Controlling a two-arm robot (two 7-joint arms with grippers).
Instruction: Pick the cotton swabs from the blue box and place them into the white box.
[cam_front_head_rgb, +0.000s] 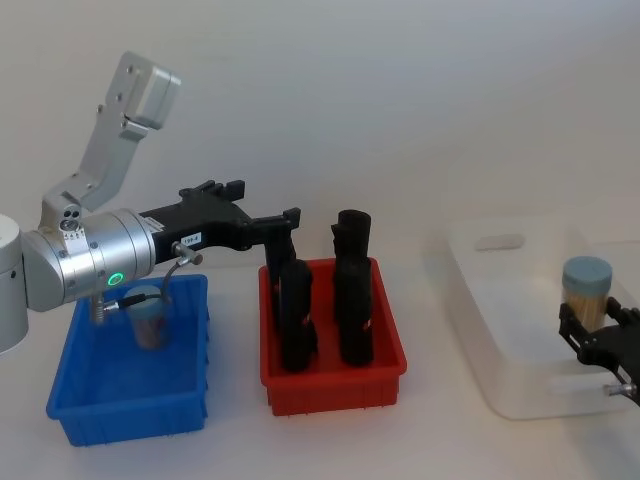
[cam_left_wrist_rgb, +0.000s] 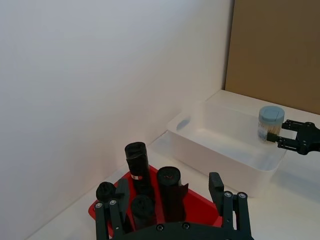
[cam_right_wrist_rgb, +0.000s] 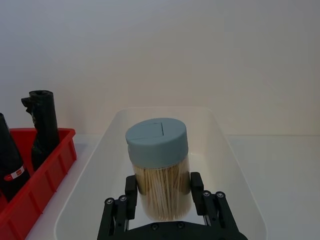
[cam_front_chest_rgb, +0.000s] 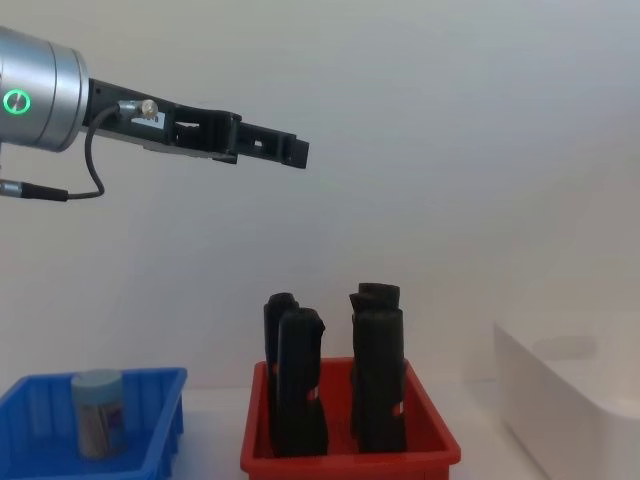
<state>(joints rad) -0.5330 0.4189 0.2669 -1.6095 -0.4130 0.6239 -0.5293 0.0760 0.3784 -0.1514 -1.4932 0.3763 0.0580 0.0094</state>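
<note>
Opening right claw (cam_front_head_rgb: 597, 320) round a small clear cylindrical jar of cotton swabs (cam_front_head_rgb: 586, 290) with a pale blue-grey round lid, fingers flanking the lower body on both sides and leaving the lid free. Setting it upright, probably so it rests on its base instead of rolling. Standing it in the large plain white plastic box (cam_front_head_rgb: 500, 350), inside the rim line near the right end, not yet fully released. Judging this placement as nearly done, needing only a full release. Making out nothing else inside the white box.

Carrying left claw (cam_front_head_rgb: 265, 205) high over the area between the small bright blue plastic box (cam_front_head_rgb: 70, 400) and the red plastic bin (cam_front_head_rgb: 330, 385), fingers spread wide, gripping nothing. Presumably waiting clear of the right arm, ready for the next pick.

Counting one more lidded swab jar (cam_front_head_rgb: 150, 315) standing upright in the blue plastic box, towards its back. Noting four tall black upright objects (cam_front_head_rgb: 355, 300) in the red plastic bin, not task items. Finding all three containers in a row on the white table (cam_front_head_rgb: 420, 430): blue left, red middle, white right.
</note>
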